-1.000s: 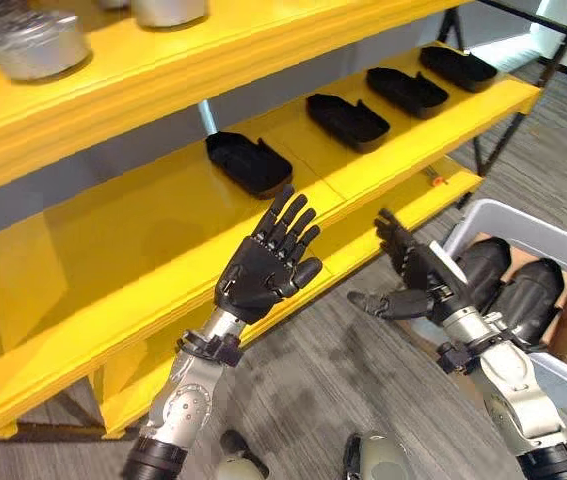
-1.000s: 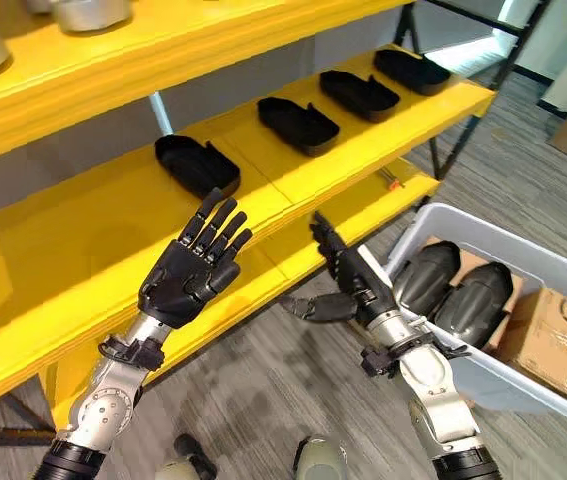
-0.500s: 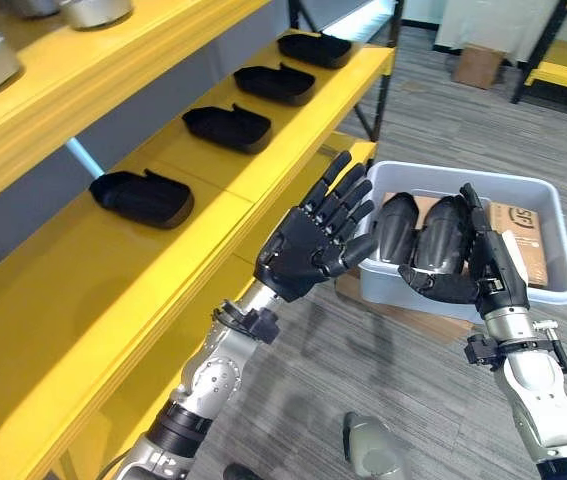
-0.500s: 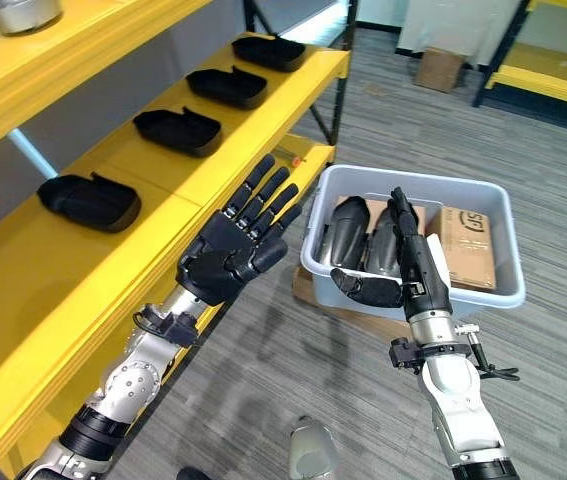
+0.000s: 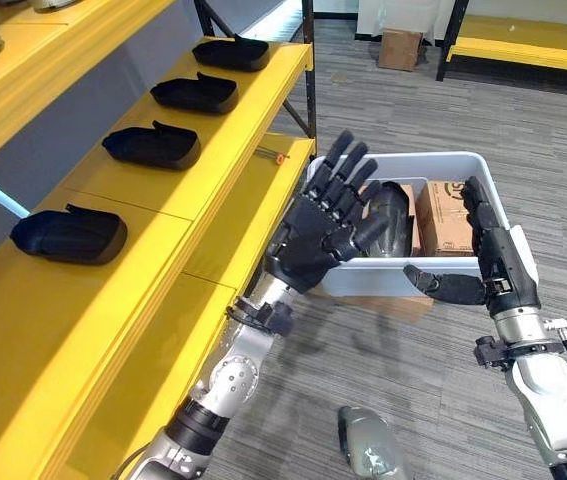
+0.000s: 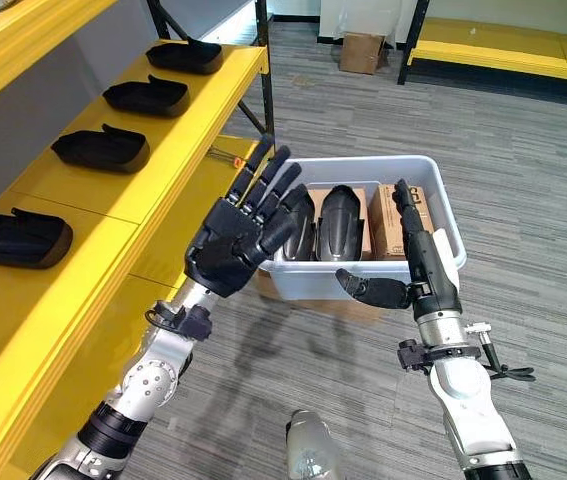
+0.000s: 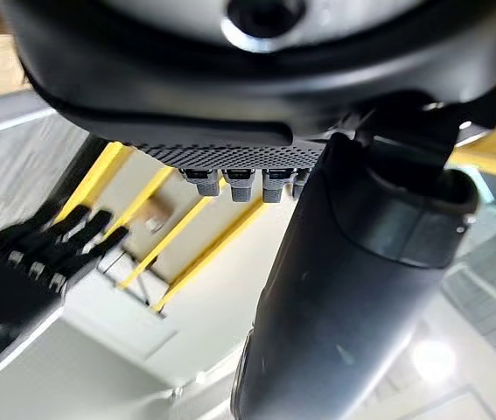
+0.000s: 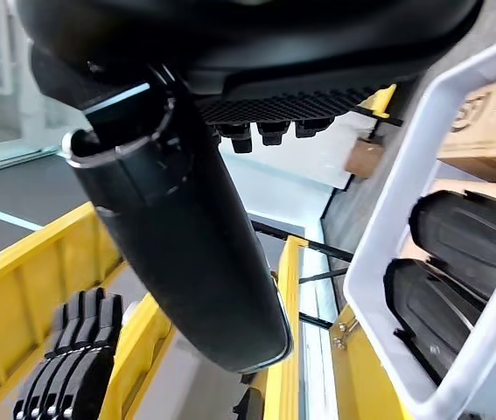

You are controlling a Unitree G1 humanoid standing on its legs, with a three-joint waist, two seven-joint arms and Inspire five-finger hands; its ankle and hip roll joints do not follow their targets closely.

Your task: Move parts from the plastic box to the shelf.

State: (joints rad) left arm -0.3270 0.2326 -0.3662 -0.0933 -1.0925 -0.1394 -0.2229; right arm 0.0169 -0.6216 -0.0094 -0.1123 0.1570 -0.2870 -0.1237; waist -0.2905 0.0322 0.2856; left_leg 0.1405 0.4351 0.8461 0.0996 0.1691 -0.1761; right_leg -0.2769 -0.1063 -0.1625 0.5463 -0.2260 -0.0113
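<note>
A white plastic box [image 5: 409,160] stands on the floor beside the yellow shelf [image 5: 213,150]. Two black moulded parts [image 6: 338,222] stand upright inside it, next to a cardboard carton [image 5: 445,205]. Several more black parts [image 5: 153,147] lie in a row on the shelf's middle board. My left hand [image 5: 311,245] is raised in front of the box's near left corner, open, fingers straight, holding nothing. My right hand [image 5: 498,275] hovers at the box's near right corner, open and empty, thumb pointing left. The right wrist view shows the box rim [image 8: 409,210] and the parts [image 8: 462,236] just past my thumb.
A lower yellow board [image 5: 258,195] runs between the shelf and the box. Flat cardboard [image 5: 388,302] lies under the box. A cardboard carton [image 5: 400,48] and another yellow rack [image 5: 523,45] stand farther back on the grey floor.
The camera has swung right, so the box now sits near the middle of the view and the shelf at the left. Both hands stay raised, open and empty.
</note>
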